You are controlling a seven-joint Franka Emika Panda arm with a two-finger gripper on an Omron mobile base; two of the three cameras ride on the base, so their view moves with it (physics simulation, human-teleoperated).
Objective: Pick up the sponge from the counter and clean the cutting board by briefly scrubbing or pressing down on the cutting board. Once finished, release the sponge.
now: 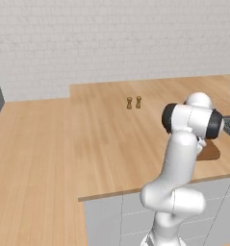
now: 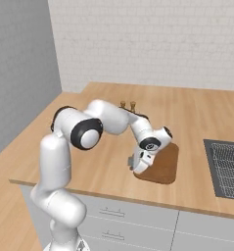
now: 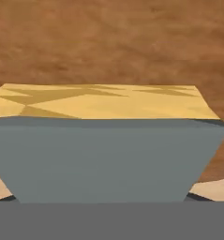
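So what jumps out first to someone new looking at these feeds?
The white arm folded low over the counter, its end effector down at the near left corner of the reddish cutting board. In the hand view, the sponge looms close against the board, yellow layer beyond grey-green. Two small brown shakers stand farther back.

Arm: we reach forward and bend down sharply at the wrist.
Gripper (image 2: 136, 165): we point it down, low.

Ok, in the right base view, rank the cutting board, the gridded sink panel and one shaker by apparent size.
1. Gridded panel, cropped by the picture's edge, and cutting board, partly hidden behind the arm: too close to rank.
2. Shaker, clearly smallest, though farthest from the camera.
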